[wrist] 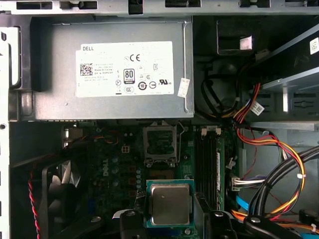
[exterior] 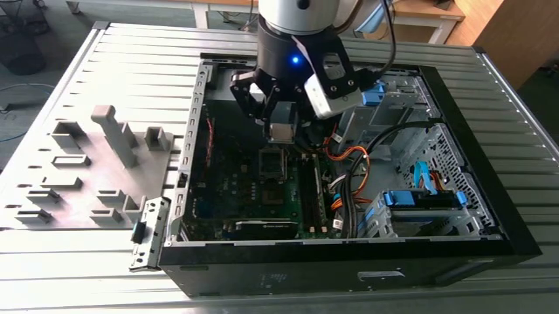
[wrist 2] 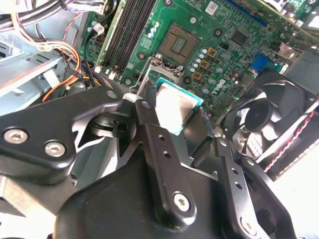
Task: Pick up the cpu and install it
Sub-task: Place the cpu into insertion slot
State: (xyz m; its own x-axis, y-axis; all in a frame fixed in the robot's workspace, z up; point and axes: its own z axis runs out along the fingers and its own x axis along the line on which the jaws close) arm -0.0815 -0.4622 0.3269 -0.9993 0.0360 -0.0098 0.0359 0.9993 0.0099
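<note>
Field notes: cpu pick, mid-carry.

- Gripper [wrist: 172, 215]: matt black metal, bolted links. Its fingers [wrist 2: 154, 144] are clamped on two opposite edges of the cpu [wrist: 170, 201].
- Cpu: small flat square with a dull silver-grey metal lid on a green rim, corners sharp. It is held level in the air above the motherboard [wrist 2: 209, 25], near the socket [wrist 2: 177, 44] but not seated in it.
- Socket: square, with a dark shiny metal frame. It is empty, and its inner grid is exposed.
- Case [exterior: 349, 255]: black sheet-metal box lying on its side, open face up. It sits towards the exterior view's right on a ribbed light-metal table [exterior: 114, 52].
- Holder tray [exterior: 78, 190]: grey, with blocky upright posts. It lies just beside the case on the exterior view's left.
- Around the socket:
  - A smooth grey power-supply box [wrist: 50, 74] with a white label sits along one case wall.
  - Long narrow memory slots [wrist: 209, 159] run close along one side.
  - A round black fan [wrist 2: 261, 119] sits near the opposite side.
- Cables [wrist: 279, 174]: orange, yellow and black, looping in the drive-bay end beyond the memory slots and apart from the socket.
- The space directly over the socket is open, with the cpu and fingers above it and slightly to one side.
</note>
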